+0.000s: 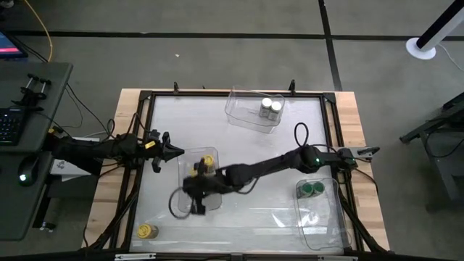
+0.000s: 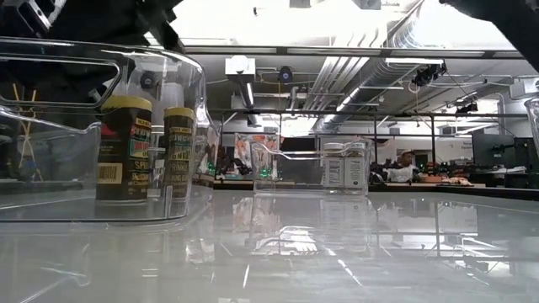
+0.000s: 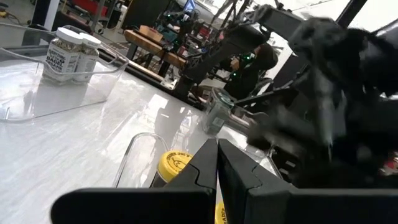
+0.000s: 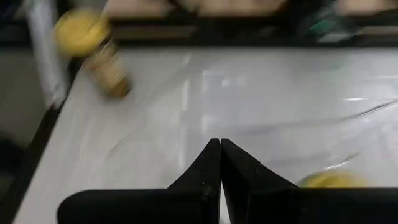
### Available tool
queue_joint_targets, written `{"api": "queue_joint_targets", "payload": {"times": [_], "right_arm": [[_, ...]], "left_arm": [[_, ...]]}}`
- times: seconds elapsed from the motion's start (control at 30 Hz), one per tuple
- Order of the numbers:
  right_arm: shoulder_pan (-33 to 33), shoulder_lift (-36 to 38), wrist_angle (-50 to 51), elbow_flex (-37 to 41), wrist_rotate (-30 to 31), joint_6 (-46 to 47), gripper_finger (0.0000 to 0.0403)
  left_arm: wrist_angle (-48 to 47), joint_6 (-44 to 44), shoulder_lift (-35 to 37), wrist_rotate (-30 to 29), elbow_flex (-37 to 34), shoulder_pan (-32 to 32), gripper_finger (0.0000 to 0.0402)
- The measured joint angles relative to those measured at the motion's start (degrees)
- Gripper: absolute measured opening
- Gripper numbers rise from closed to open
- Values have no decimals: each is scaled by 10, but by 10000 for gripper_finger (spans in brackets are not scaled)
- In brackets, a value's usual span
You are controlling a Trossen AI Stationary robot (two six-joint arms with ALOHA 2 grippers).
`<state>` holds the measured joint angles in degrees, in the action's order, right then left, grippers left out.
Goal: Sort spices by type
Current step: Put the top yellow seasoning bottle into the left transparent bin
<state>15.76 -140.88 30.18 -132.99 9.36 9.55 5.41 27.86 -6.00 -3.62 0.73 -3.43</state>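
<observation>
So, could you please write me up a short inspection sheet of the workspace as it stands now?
Surface: glossy white table top in a wooden frame.
Job's things: two white-lidded jars in the far bin; two green-lidded jars in the right bin; yellow-lidded jars in the middle bin; one yellow-lidded jar loose at the near left corner.
Clutter: nothing seen.
Grippers: left pincer shut, beside the middle bin; right pincer shut, reached across by that bin.
Cables: black cable loops along both arms.
Surroundings: keyboard and mouse on the left desk; a person seated in the room behind.
</observation>
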Motion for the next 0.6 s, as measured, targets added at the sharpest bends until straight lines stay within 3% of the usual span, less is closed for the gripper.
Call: {"api": "queue_joint_targets", "payload": {"times": [0.1, 0.23, 0.3, 0.6], "right_arm": [[17, 0, 40, 0, -1, -6, 0], [17, -1, 95, 0, 83, 22, 0], [9, -2, 96, 0, 95, 24, 0], [-19, -1, 130, 0, 49, 34, 0]], "left_arm": [[-1, 0, 0, 0, 0, 0, 1], [-1, 0, 0, 0, 0, 0, 1], [0, 0, 0, 0, 0, 0, 1], [0, 0, 0, 0, 0, 0, 1]]}}
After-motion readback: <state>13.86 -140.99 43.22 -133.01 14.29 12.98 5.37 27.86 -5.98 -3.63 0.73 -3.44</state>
